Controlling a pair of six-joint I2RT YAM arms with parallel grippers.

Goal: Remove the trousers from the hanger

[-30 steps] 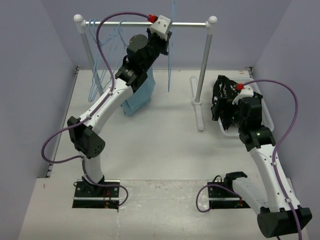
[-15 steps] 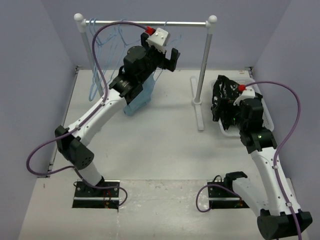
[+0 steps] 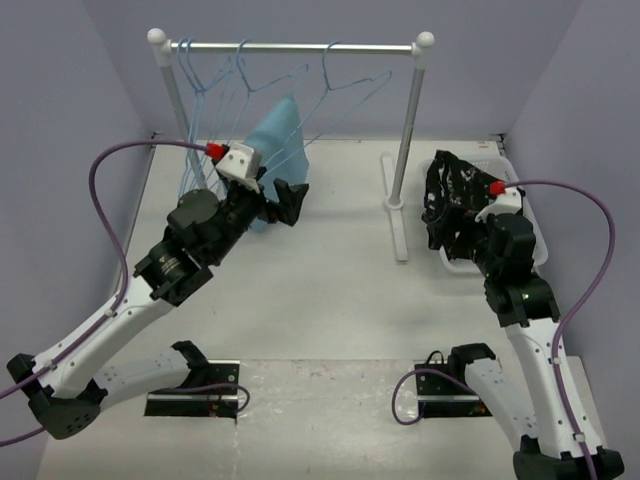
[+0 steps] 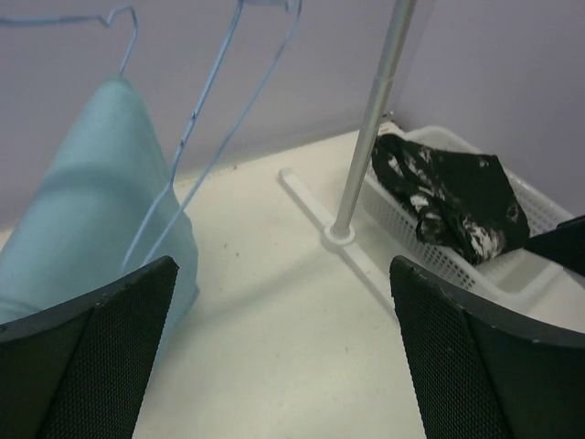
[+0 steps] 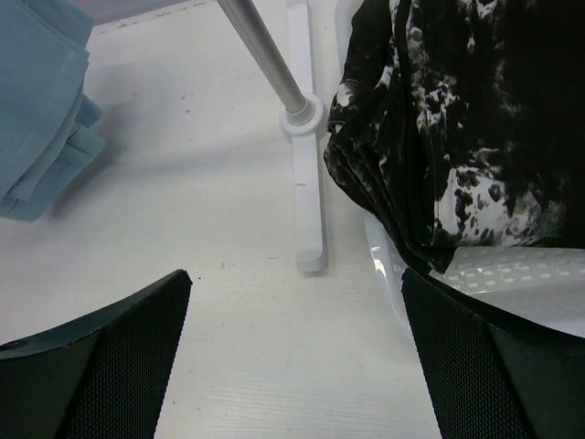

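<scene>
The trousers [image 3: 450, 195] lie bundled in the white basket [image 5: 512, 274] at the table's right, spilling over its rim towards the rail's foot, on no hanger. The right wrist view shows matte black cloth with white blotches and the basket's perforated plastic; the overhead view shows the cloth too. Several bare hangers [image 4: 204, 91], thin light-blue wire, hang from the metal rail [image 3: 300, 46] beside a plain light-blue garment [image 4: 82, 201]. Left gripper [image 4: 292, 366]: fingers spread wide, empty, near that garment. Right gripper [image 5: 292, 366]: spread, empty, just beside the basket.
</scene>
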